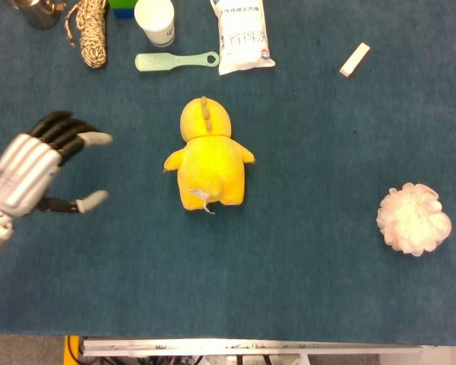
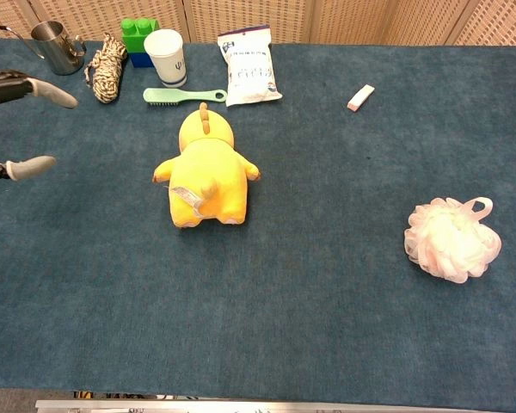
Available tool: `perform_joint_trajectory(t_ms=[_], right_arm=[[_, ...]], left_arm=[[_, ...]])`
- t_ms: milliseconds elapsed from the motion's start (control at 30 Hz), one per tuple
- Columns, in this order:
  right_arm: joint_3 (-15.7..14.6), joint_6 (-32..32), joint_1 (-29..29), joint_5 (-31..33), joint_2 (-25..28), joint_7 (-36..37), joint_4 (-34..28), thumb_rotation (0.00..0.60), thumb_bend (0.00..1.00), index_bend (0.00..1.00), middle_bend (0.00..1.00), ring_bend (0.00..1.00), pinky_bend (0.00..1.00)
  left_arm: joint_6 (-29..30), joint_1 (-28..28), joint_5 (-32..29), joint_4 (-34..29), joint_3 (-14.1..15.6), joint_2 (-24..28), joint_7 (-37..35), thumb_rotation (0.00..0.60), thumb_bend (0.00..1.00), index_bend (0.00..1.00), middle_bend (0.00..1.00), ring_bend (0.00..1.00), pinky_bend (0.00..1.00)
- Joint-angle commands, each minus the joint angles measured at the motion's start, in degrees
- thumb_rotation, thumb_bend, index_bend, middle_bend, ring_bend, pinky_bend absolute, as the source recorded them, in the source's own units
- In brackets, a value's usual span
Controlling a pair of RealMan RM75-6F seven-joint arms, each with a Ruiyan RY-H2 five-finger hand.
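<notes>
Your left robot hand (image 1: 38, 171), fingers apart and empty, could shove the yellow plush toy (image 1: 208, 161) sideways if swept in low.

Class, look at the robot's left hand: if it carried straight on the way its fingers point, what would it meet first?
Most likely the yellow plush toy. The left hand is open, fingers pointing right across bare carpet toward it. Its height above the table is unclear, so it might pass over.

Fuzzy plush yellow toy (image 1: 208, 163) – matt blue carpet-like cloth table cover (image 1: 311, 289) – frilly mesh bath pouf (image 1: 413, 218)
</notes>
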Motion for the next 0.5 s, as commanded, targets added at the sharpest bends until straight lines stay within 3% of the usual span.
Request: perform_joint_trajectory(t_ms=[33, 200, 400, 500], right_arm=[[-0.05, 0.04, -0.15, 0.34, 0.20, -0.54, -0.48, 0.600, 0.13, 0.13, 0.28, 0.15, 0.22], [-0.15, 0.22, -0.40, 0.75, 0.19, -1.00, -1.05, 0.600, 0.13, 0.13, 0.28, 0.15, 0.22], [-0.31, 0.29, -0.56, 0.81, 0.26, -1.13, -1.39, 0.600, 0.13, 0.13, 0.28, 0.15, 0.22], [-0.38, 0.40, -0.69, 0.86, 0.25, -1.06, -1.45, 0.600, 0.13, 0.13, 0.28, 0.15, 0.22]], left_arm=[[-1.18, -2.98, 1.68, 2.57, 0.46, -2.74, -3.02, 0.295, 0.17, 0.23, 0.24, 0.17, 0.10], [-1.49, -6.48, 2.77, 4.30, 0.47, -6.12, -7.14, 0.167, 0.11, 0.21, 0.17, 0.11, 0.04], [0.49, -9.47, 5.37, 8.06, 0.76, -10.72, -9.22, 0.138, 0.09, 0.20, 0.13, 0.08, 0.02], [1.45, -10.56, 6.56, 10.40, 1.22, -12.92, -9.80, 0.129, 0.08, 0.14, 0.09, 0.07, 0.00]])
